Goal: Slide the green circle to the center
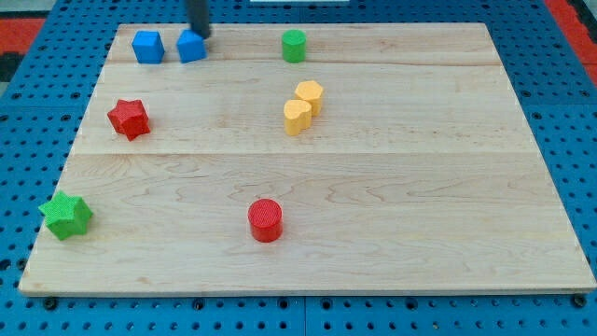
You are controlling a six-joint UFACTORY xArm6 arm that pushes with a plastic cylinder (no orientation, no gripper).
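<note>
Hovering top left, my tip (pixel 201 35) touches the blue block (pixel 191 47) (no pincer, nothing held), well left of the green circle (pixel 294 45).

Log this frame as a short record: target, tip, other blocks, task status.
target: green circle block, near the wooden board's top edge
tip: my tip, at the view's top, touching the right blue block
others: left blue block, two yellow blocks, red star, green star, red cylinder
status: target not yet centred
</note>
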